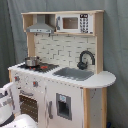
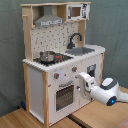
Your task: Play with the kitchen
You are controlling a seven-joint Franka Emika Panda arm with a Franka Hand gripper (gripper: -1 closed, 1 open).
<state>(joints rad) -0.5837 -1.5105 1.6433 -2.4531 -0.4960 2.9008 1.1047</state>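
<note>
The kitchen [image 1: 65, 80] is a white and light-wood toy unit with a hood, a microwave [image 1: 72, 23], a black faucet [image 1: 85, 57] and a grey sink [image 1: 75, 73]. A small metal pot [image 1: 31, 61] stands on the stove. In the second exterior view the kitchen [image 2: 55, 60] fills the left and middle. My white arm reaches in from the second exterior view's right. Its gripper [image 2: 82, 78] sits out in front of the front panel, with a gap, beside the knob [image 2: 74, 69] and just right of the oven door [image 2: 65, 95]. In the first exterior view only the arm [image 1: 10, 107] shows, low at the left.
A grey curtain [image 1: 115, 50] hangs behind the kitchen. The unit stands on a light wooden surface [image 2: 30, 119]. The rounded counter end [image 1: 102, 79] juts out beside the sink.
</note>
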